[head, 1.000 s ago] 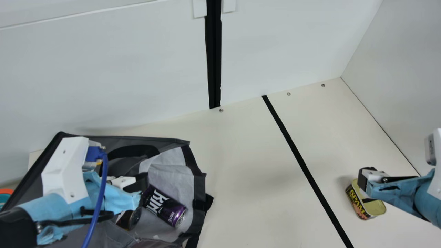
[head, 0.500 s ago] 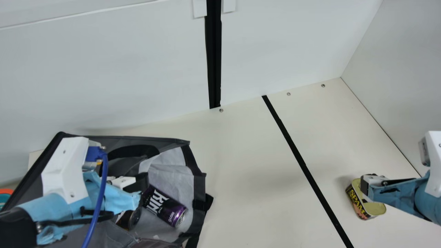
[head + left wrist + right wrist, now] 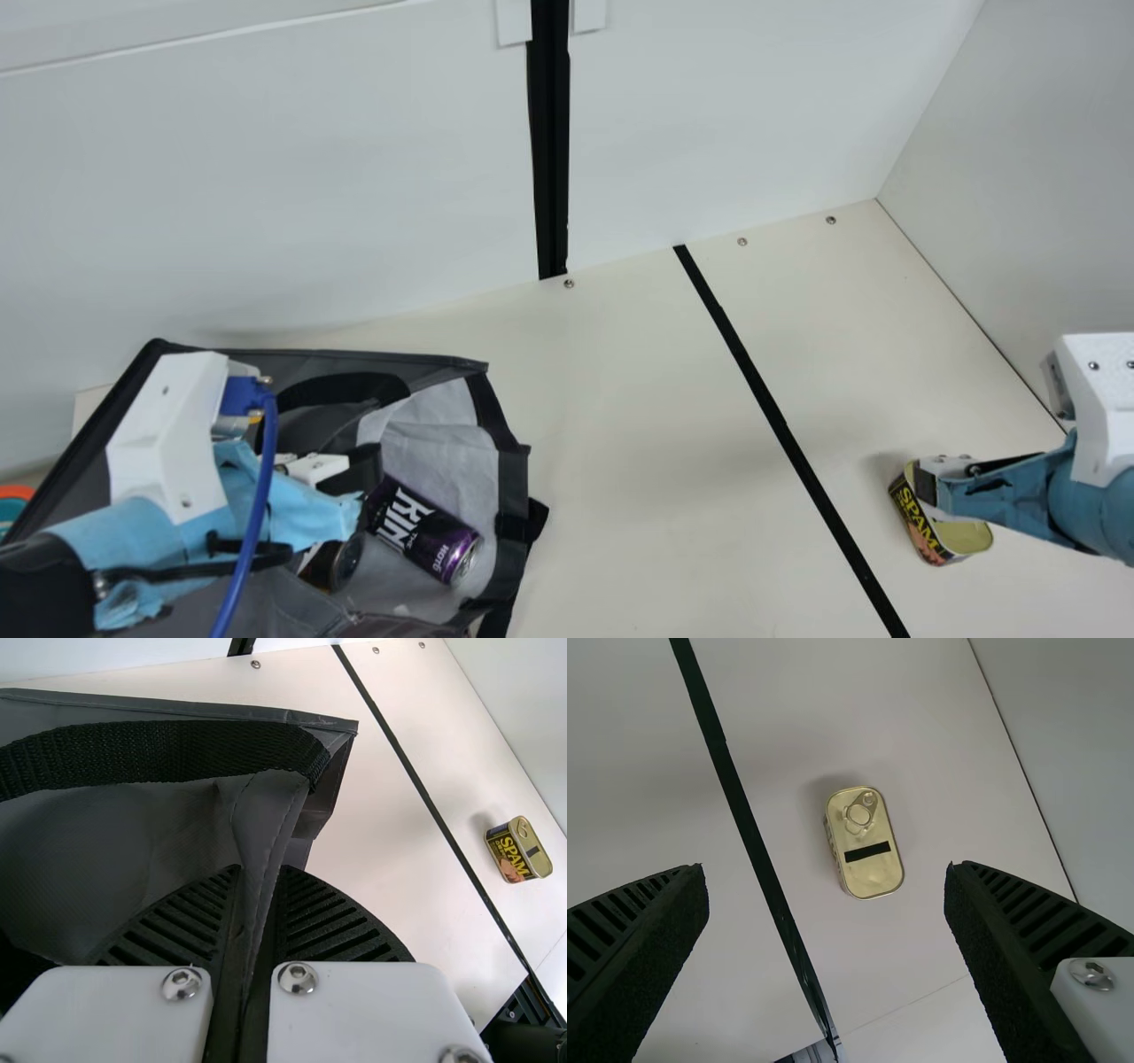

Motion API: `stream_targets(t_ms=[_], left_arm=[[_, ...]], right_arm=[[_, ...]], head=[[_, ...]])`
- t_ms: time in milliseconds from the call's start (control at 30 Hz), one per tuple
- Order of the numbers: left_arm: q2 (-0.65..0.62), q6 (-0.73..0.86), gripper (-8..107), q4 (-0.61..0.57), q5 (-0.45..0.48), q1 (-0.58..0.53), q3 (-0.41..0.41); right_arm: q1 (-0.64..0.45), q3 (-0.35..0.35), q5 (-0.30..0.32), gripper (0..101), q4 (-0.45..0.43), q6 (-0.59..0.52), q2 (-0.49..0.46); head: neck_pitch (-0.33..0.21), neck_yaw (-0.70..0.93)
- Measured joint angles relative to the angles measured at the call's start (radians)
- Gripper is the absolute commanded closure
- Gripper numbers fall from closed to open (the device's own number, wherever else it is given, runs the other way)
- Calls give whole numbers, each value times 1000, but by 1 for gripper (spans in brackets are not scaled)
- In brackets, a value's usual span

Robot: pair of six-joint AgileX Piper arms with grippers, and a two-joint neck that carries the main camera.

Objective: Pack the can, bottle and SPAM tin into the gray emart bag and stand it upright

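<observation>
While the left hand (image 3: 365,468) is closed on a fold of cloth at the gray emart bag (image 3: 512,483), the right hand (image 3: 928,486) is spread open above the SPAM tin (image 3: 966,537). The bag occupies the near left of the tabletop (image 3: 638,425), its mouth open and its pale lining (image 3: 443,443) exposed toward the right. Within it, the purple and black can (image 3: 425,532) lies on its side against the lining. The bottle (image 3: 345,563), largely hidden, presents a dark round end just beside the can, on its left. A black strap (image 3: 341,387) loops across the inside of the bag's far side.

The tin rests on the tabletop at the near right, outside the bag and well apart from it, with its golden lid uppermost. A black stripe (image 3: 771,408) runs from far to near between bag and tin. In the left wrist view, gray cloth is pinched between the ribbed fingers (image 3: 341,921) of the left hand (image 3: 260,873). In the right wrist view, the lid bears a ring pull (image 3: 858,814) and a dark bar (image 3: 867,851); the tin touches neither finger. At the left edge, an orange and teal object (image 3: 12,507) is partly cut off.
</observation>
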Motion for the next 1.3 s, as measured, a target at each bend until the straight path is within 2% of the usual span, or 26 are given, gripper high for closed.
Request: stream_targets(t_ms=[867,1300], left_arm=[[0,0,107,0,0,0,0],[0,0,107,0,0,0,0]], right_arm=[[-204,23,0,6,88,-324,171],[-247,40,1,6,113,-408,235]], head=[[0,0],[0,2]])
